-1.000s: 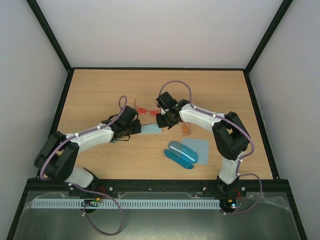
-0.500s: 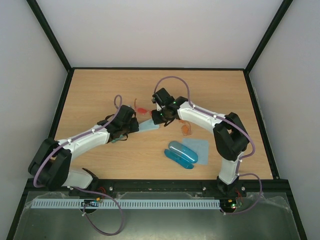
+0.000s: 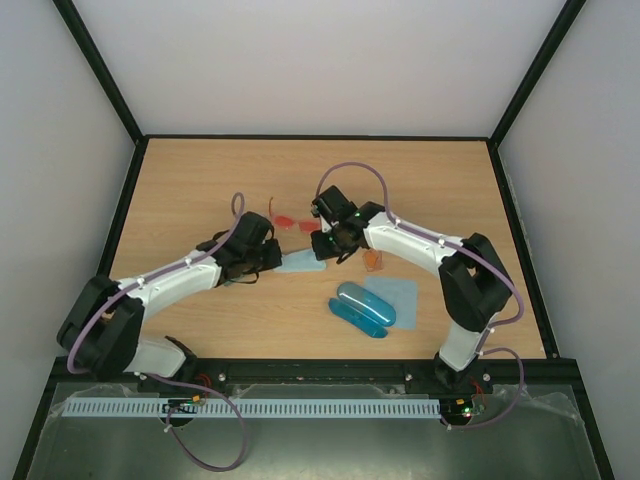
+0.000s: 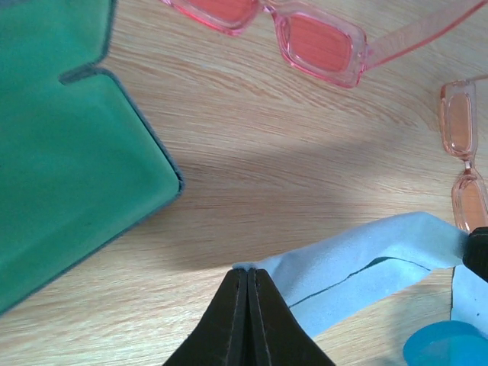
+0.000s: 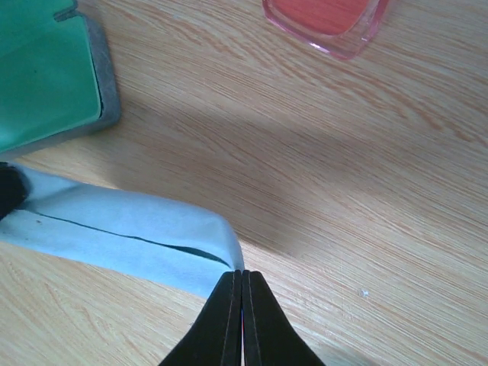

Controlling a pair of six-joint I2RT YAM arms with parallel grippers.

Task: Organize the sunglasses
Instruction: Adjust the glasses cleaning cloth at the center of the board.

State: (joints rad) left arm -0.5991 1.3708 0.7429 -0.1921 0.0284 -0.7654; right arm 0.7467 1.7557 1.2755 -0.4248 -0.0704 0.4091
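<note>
The red-pink sunglasses point(image 3: 294, 221) lie on the table between the two grippers; they show at the top of the left wrist view point(image 4: 293, 27), and one lens shows in the right wrist view point(image 5: 326, 19). The orange sunglasses point(image 3: 373, 260) lie right of the right gripper, at the right edge of the left wrist view point(image 4: 463, 152). My left gripper point(image 4: 248, 274) is shut on one end of a folded pale blue cloth point(image 3: 301, 262). My right gripper point(image 5: 242, 276) is shut on the cloth's other end point(image 5: 114, 229). The cloth hangs stretched between them just above the wood.
An open green case point(image 4: 61, 145) lies under the left arm point(image 5: 46, 76). A blue oblong case point(image 3: 363, 308) lies in front of the right gripper on a second pale blue cloth point(image 3: 398, 292). Black frame rails edge the table.
Both grippers have shifted slightly toward the near side with the cloth held between them. The red-pink sunglasses are more exposed now.
</note>
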